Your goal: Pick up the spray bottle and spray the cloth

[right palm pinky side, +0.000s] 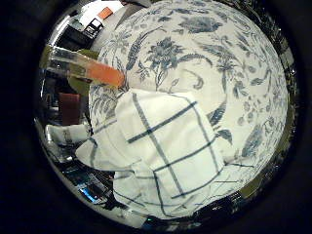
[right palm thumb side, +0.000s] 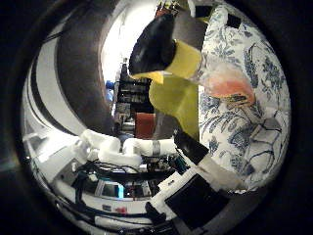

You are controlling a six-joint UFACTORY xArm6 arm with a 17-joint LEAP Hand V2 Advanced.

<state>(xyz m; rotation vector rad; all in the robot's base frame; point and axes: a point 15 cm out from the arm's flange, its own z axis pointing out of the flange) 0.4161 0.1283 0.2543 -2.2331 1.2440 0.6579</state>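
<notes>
The spray bottle [right palm pinky side: 86,66] is clear with orange liquid and stands on the flowered tablecloth [right palm pinky side: 210,58] near the table's edge. It also shows in the right thumb side palm view [right palm thumb side: 230,84]. The cloth [right palm pinky side: 161,146] is white with a dark grid pattern and lies rumpled on the tablecloth, close under the palm and beside the bottle. A corner of it shows in the right thumb side palm view [right palm thumb side: 262,132]. My hand [right palm thumb side: 147,152] is above the table with its white and black fingers stretched out, away from the bottle, holding nothing.
The spray bottle's yellow and black head is close to the palm by the table's edge. Shelves and furniture [right palm thumb side: 132,98] stand in the room beyond the table.
</notes>
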